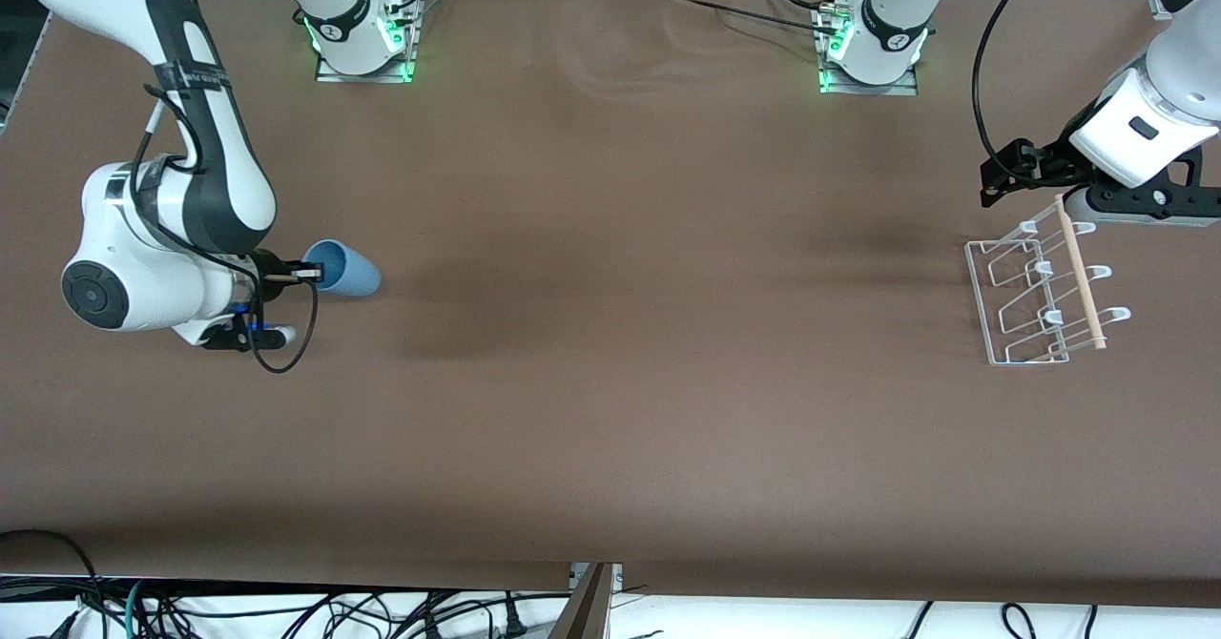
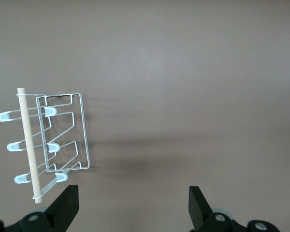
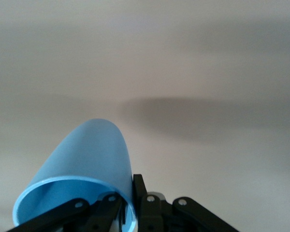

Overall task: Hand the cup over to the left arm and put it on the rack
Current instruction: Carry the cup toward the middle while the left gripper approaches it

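Observation:
The light-blue cup (image 1: 348, 270) is held on its side above the table at the right arm's end. My right gripper (image 1: 300, 274) is shut on its rim, one finger inside the mouth and one outside, as the right wrist view shows for the cup (image 3: 87, 164) and gripper (image 3: 134, 193). The white wire rack (image 1: 1035, 296) with its wooden dowel (image 1: 1081, 272) stands at the left arm's end. My left gripper (image 1: 1135, 205) hovers over the table beside the rack, open and empty (image 2: 133, 195). The rack (image 2: 63, 140) lies off to one side of its fingers.
The two arm bases (image 1: 362, 43) (image 1: 873, 52) stand along the table's back edge. The brown table top (image 1: 620, 334) stretches wide between cup and rack. Cables (image 1: 286, 610) hang below the table's front edge.

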`<action>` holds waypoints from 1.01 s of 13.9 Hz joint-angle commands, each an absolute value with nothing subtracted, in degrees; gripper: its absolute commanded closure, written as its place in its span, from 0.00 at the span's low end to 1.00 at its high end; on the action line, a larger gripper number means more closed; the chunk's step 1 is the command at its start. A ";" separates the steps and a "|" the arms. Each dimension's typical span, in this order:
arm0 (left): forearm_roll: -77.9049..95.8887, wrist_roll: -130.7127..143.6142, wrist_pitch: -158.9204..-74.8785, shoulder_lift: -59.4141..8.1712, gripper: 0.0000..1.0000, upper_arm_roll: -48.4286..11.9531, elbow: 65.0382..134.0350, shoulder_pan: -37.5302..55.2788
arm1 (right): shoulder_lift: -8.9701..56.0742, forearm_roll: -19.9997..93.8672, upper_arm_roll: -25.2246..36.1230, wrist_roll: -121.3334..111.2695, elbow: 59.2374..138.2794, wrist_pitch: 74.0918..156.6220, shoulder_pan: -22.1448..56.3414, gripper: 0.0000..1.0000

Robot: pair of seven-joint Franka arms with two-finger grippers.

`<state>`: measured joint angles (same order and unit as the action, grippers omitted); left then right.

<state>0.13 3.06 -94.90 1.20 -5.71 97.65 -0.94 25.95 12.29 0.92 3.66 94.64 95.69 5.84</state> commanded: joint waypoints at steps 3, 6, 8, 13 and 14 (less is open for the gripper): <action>1.49 -1.05 -90.62 -1.49 0.00 -5.98 96.06 -1.06 | 26.45 25.90 0.00 21.23 87.90 92.37 13.96 1.00; 1.67 -7.70 -90.35 -3.16 0.00 -5.98 96.06 -0.44 | 27.77 40.38 -0.09 28.98 85.53 95.09 18.36 1.00; 3.59 -15.34 -90.17 -4.65 0.00 -5.98 96.07 -0.97 | 29.61 48.47 -0.18 33.38 83.16 96.67 20.99 1.00; 15.26 -29.24 -90.26 -7.11 0.00 -5.89 96.76 -2.28 | 36.55 69.76 -0.18 36.91 76.04 97.64 25.65 1.00; 18.16 -32.57 -90.26 -7.29 0.00 -5.89 96.94 -2.29 | 37.35 70.48 -0.18 37.35 75.42 100.00 27.40 1.00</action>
<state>13.36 -26.36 -91.38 -6.45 -5.83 97.65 -1.49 34.11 67.44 -0.48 35.23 79.88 97.97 24.35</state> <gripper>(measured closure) 0.000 0.925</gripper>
